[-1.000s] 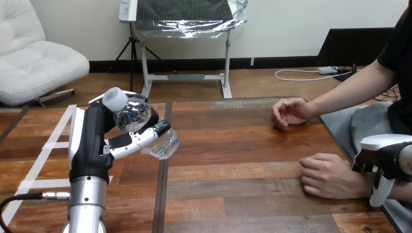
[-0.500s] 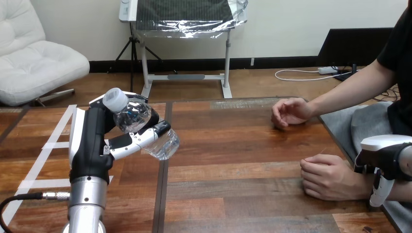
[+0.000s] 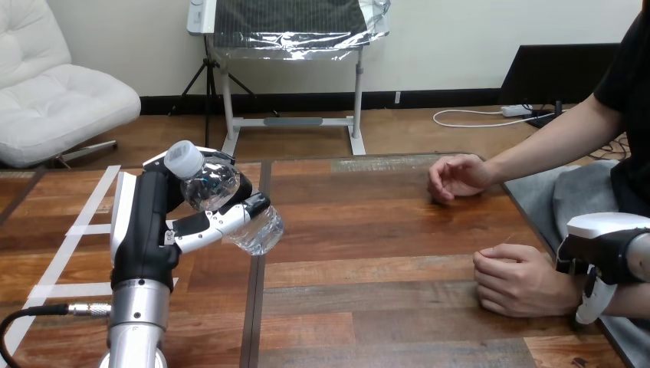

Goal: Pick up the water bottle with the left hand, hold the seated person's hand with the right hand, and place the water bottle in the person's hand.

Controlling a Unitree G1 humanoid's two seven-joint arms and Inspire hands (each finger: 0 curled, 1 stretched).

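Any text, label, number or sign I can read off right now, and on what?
None can be read.
The water bottle, held in the fingers of the left hand, is clear plastic with a plain white cap; no printed label shows on it.
The table carries only blank white tape strips.

The clear water bottle [image 3: 234, 205], white cap up and leftward, sits tilted in the left hand [image 3: 146, 226] above the table [image 3: 368, 230].
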